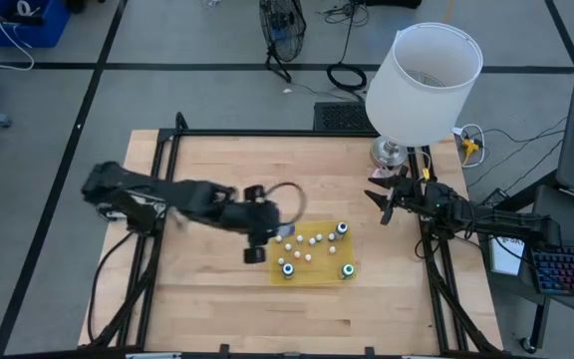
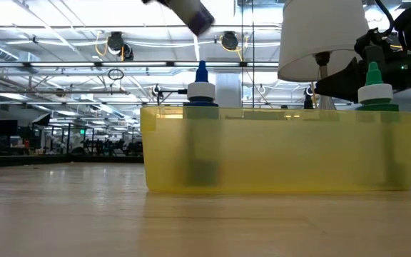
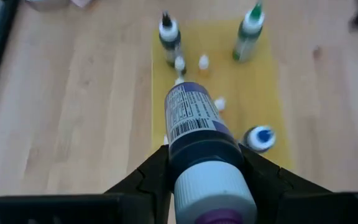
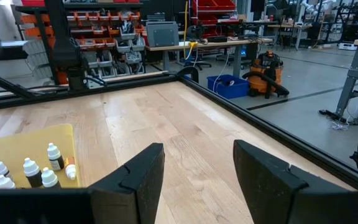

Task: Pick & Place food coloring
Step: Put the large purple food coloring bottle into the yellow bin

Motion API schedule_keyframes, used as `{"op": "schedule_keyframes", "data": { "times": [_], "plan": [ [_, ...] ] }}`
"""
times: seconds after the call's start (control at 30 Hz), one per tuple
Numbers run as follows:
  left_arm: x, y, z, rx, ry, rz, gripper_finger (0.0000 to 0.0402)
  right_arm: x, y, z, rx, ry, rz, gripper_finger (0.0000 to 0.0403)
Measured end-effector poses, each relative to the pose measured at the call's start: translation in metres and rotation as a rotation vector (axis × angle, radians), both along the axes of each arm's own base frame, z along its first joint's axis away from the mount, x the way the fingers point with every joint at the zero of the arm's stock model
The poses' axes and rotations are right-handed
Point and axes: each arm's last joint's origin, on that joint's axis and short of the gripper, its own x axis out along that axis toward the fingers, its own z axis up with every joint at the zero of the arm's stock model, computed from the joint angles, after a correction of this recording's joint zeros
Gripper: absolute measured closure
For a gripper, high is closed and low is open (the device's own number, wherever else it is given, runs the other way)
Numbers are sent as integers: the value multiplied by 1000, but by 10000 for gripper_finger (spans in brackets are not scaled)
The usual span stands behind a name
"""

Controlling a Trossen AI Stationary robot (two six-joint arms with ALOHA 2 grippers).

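Your left gripper (image 3: 204, 171) is clamped on a dark food coloring bottle (image 3: 197, 127), hanging over the yellow tray's (image 3: 263, 93) edge; your right gripper (image 4: 197, 171) waits open near the bench's right edge.

Dark labelled bottle (image 3: 197, 134) held tilted above tray, small dropper bottles (image 1: 312, 240) inside tray

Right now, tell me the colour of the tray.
Translucent yellow; the tray shows best in the low view.

I'm working in a big workshop: concrete floor, parts-bin racks (image 4: 98, 34), a shop vacuum (image 4: 267, 71), workbenches (image 4: 229, 46), ceiling trusses.
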Motion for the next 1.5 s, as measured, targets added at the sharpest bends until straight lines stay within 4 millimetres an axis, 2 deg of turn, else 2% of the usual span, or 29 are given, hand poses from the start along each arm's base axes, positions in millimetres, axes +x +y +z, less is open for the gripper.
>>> {"op": "schedule_keyframes", "data": {
  "times": [0.1,0.27,0.53,0.8,1.07,1.5],
  "plan": [
    [19,3,-15,38,166,-20,261,0,0,0,0,0,0,222],
    [30,-1,-45,87,433,3,261,0,0,0,0,0,0,222],
    [44,-14,-76,81,514,-36,261,0,0,0,0,0,0,222],
    [56,-12,-100,93,575,-45,261,0,0,0,0,1,0,222],
    [62,-12,-110,48,595,-66,261,0,0,0,0,0,0,222],
    [63,-12,-111,-5,594,-85,261,0,0,0,0,0,0,222]
  ]
}}
